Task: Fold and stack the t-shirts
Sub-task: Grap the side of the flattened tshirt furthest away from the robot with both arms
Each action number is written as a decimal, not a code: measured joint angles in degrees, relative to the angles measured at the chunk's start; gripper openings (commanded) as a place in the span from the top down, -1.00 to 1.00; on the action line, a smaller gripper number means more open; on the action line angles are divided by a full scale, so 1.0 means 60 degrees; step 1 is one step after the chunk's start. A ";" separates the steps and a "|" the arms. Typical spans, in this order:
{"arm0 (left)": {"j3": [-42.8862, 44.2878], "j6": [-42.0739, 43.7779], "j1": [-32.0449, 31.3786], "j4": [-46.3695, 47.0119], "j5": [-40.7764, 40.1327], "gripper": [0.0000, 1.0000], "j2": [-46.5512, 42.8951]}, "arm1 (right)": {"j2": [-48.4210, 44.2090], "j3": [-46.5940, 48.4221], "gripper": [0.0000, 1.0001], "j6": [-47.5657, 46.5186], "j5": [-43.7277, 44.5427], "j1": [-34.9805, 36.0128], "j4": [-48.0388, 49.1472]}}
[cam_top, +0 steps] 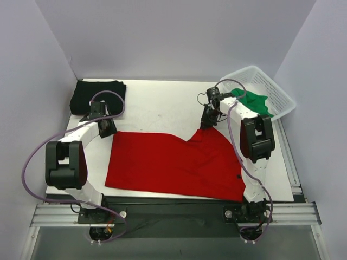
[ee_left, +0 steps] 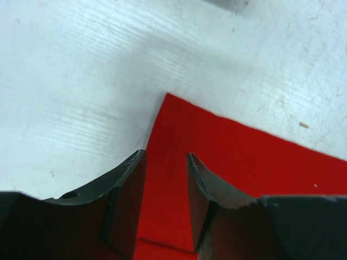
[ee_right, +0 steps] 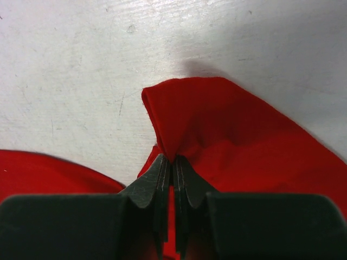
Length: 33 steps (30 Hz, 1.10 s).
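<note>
One black t-shirt point(cam_top: 97, 95) looks folded at ten o'clock. Your right gripper point(ee_right: 172, 160) pinches the one-o'clock corner of the unfolded central red t-shirt point(cam_top: 168, 162). Your left gripper point(ee_left: 166, 158), jaws apart, straddles its ten-o'clock corner. At two o'clock the green t-shirt point(cam_top: 254, 102) waits.

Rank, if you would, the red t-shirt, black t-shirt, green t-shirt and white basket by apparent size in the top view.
1. red t-shirt, clearly largest.
2. white basket and black t-shirt, too alike to separate.
3. green t-shirt, only partly showing.

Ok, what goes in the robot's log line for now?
left jaws: open over red t-shirt corner | right jaws: shut on red t-shirt | green t-shirt: in basket
</note>
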 measured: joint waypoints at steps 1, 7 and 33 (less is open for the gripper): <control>0.0098 0.0062 0.0029 0.0069 0.0011 0.14 0.0146 | 0.0000 -0.0025 1.00 0.0022 -0.0015 0.0018 -0.0011; 0.0572 0.0280 0.0262 0.0280 -0.0015 0.14 0.0907 | 0.0000 -0.0040 1.00 0.0029 -0.0022 0.0087 -0.0022; 0.1443 0.0714 -0.0288 0.0346 -0.0408 0.18 0.2259 | 0.0000 -0.0171 1.00 0.0029 -0.0022 0.0087 -0.0033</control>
